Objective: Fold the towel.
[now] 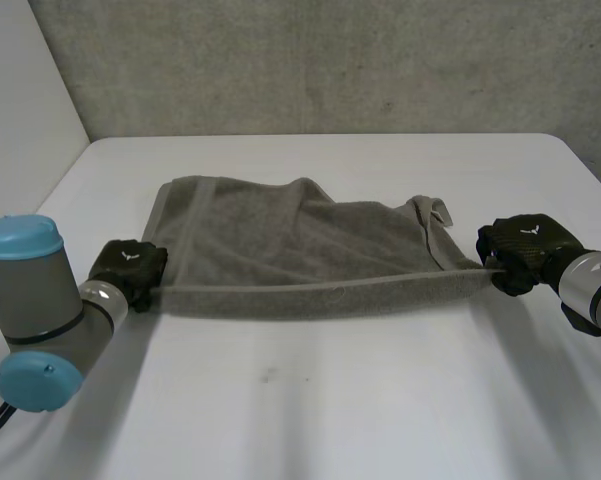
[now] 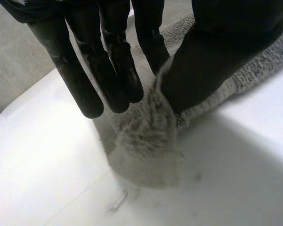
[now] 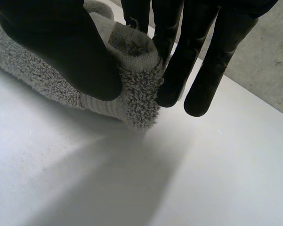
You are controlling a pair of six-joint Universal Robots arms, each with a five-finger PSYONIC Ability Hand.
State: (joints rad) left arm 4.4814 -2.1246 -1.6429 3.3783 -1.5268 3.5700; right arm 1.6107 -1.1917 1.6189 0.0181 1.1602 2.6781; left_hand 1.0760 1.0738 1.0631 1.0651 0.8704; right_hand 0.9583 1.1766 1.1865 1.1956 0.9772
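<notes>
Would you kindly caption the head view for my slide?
Left hand and right hand pinch a grey towel by its near corners, stretched over the table.

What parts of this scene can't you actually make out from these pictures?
Head view: the table beneath the towel, covered by the cloth.
Head view: the grip of left hand and right hand, hidden by their own backs.
Wrist views: pinched towel corners, partly behind the left thumb and right thumb.

Fuzzy terry towel [image 1: 290,250], smooth matt table [image 1: 330,400]
</notes>
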